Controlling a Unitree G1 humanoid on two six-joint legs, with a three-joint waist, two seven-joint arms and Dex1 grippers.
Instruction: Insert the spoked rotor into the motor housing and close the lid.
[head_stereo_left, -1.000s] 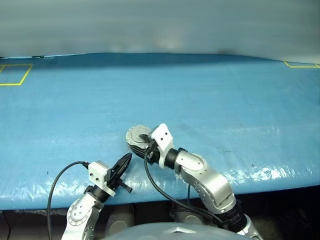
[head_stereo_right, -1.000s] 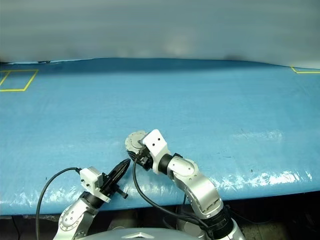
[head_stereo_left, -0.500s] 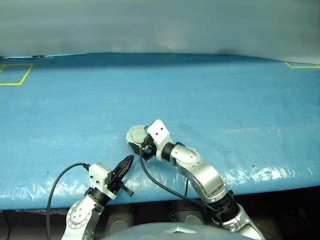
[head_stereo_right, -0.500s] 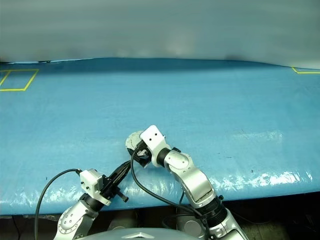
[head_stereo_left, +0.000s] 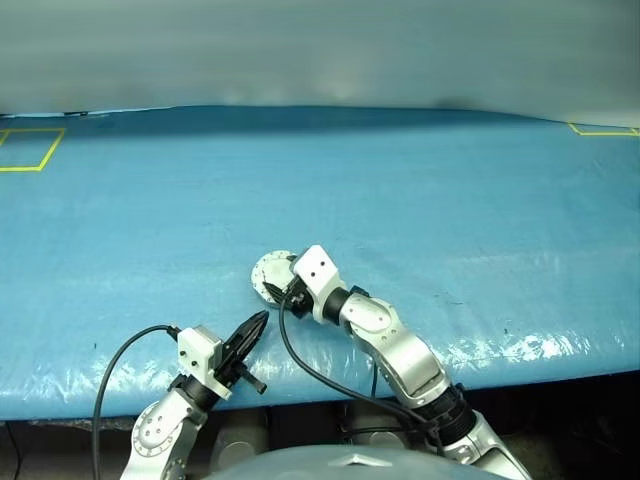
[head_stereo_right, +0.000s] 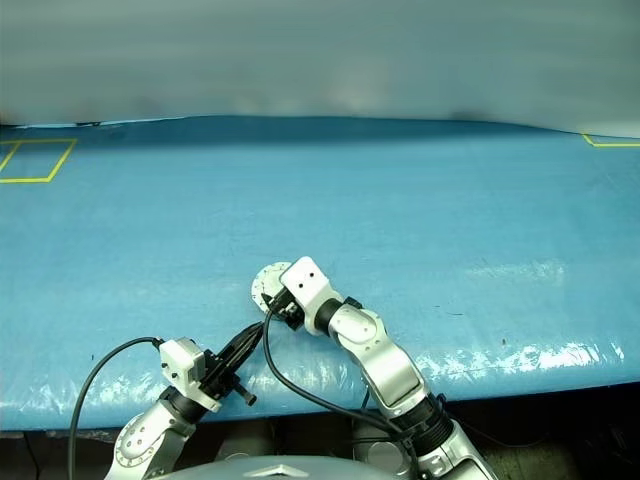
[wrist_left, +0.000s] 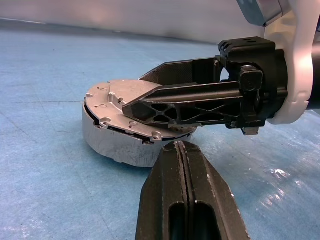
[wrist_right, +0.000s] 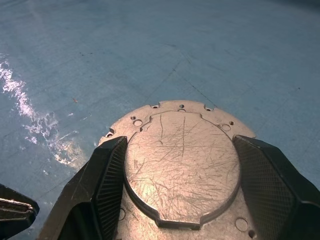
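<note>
Fingers of the right pincer (wrist_right: 180, 195) are spread either side of the lid (wrist_right: 182, 155), pressing it onto the motor housing (wrist_left: 112, 145) (nearly closed); the left pincer (wrist_left: 182, 150), clenched empty, is kept beside.

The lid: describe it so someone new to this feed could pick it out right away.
On the blue table, look near the front edge where the right gripper reaches. The lid is the round grey scratched metal cap with a raised centre disc and small rim holes, lying on the motor housing between the gripper's open black fingers. Nothing else round and metal is on the table but the housing under it.
</note>
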